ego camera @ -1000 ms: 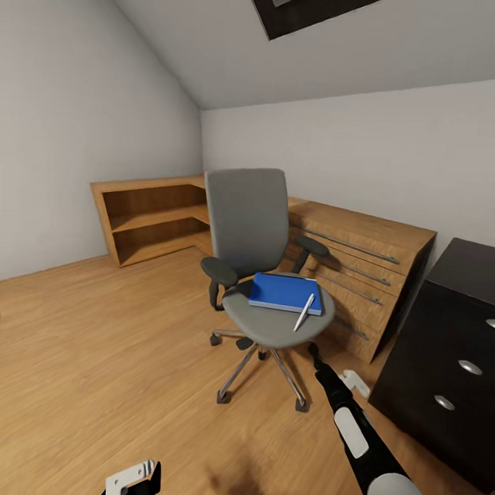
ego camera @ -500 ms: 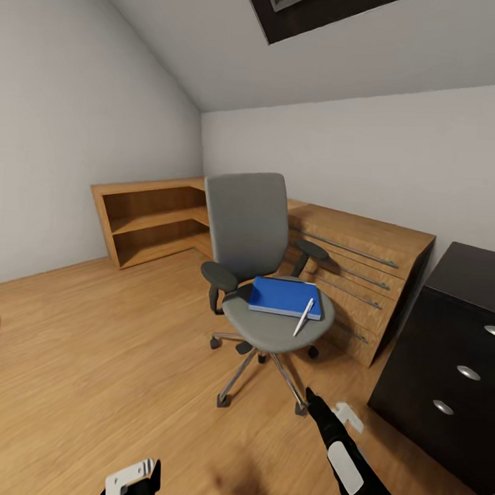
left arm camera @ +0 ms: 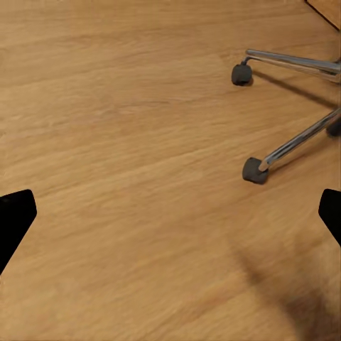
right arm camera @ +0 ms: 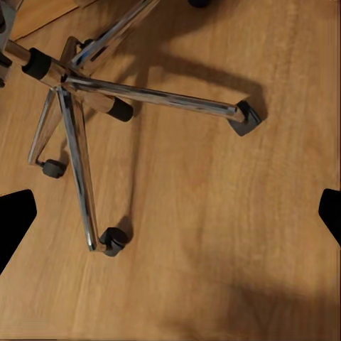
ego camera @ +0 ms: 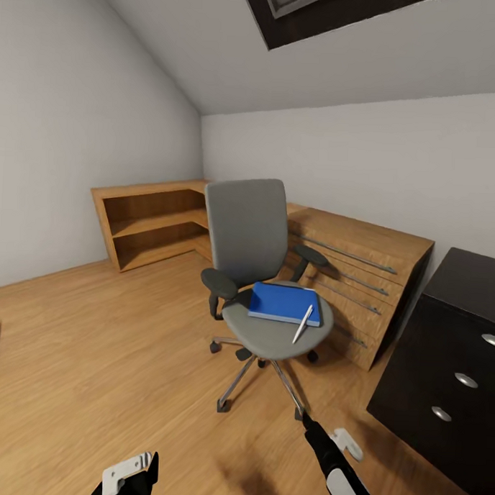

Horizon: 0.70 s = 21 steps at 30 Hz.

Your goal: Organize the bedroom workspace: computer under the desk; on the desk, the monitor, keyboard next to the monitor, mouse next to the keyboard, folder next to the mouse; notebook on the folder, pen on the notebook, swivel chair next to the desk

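Standing mid-frame on the wood floor, the grey swivel chair carries the blue folder on its seat, the white pen lying across the folder's right edge. Both claws, left and right, hang wide open and empty above the floorboards, near the chair's chrome base.

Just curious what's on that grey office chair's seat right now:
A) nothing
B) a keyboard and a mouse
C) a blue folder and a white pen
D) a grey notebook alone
C: the blue folder lies flat on the swivel chair seat, with the white pen resting at its edge.
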{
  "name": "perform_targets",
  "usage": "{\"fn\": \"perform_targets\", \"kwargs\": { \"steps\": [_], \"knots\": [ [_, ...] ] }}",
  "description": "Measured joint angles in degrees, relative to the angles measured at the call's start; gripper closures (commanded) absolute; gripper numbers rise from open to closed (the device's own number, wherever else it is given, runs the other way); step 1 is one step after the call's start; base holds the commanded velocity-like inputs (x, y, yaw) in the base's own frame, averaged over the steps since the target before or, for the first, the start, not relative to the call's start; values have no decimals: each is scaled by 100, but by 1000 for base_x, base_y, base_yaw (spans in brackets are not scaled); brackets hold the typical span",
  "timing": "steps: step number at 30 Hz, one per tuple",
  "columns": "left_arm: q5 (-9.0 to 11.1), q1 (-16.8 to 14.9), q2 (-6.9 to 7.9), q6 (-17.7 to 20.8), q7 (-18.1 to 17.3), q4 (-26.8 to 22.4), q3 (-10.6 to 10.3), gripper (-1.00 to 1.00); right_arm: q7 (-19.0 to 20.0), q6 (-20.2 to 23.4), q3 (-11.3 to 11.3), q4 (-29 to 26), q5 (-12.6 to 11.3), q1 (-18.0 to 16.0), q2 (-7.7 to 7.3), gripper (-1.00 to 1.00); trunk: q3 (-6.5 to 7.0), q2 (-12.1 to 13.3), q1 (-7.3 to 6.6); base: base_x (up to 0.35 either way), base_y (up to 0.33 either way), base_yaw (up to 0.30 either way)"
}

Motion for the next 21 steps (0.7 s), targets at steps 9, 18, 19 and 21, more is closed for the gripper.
{"fn": "perform_targets", "kwargs": {
  "steps": [9,18,19,21],
  "knots": [
    [4,0,4,2,0,55,-1,-100,17,-4,-1,48,2,30,-38,-100,72,162,-89,0,0,-38],
    [5,-1,4,1,0,144,-4,-100,86,-9,10,283,116,41,-117,-100,72,162,-89,0,0,-240],
    [5,-1,4,1,0,158,-5,-100,117,-11,11,314,128,41,-126,-100,72,162,-89,0,0,-264],
    [4,-1,2,1,0,189,-7,-100,181,-14,11,379,144,41,-150,-100,72,162,-89,0,0,-265]
  ]
}}
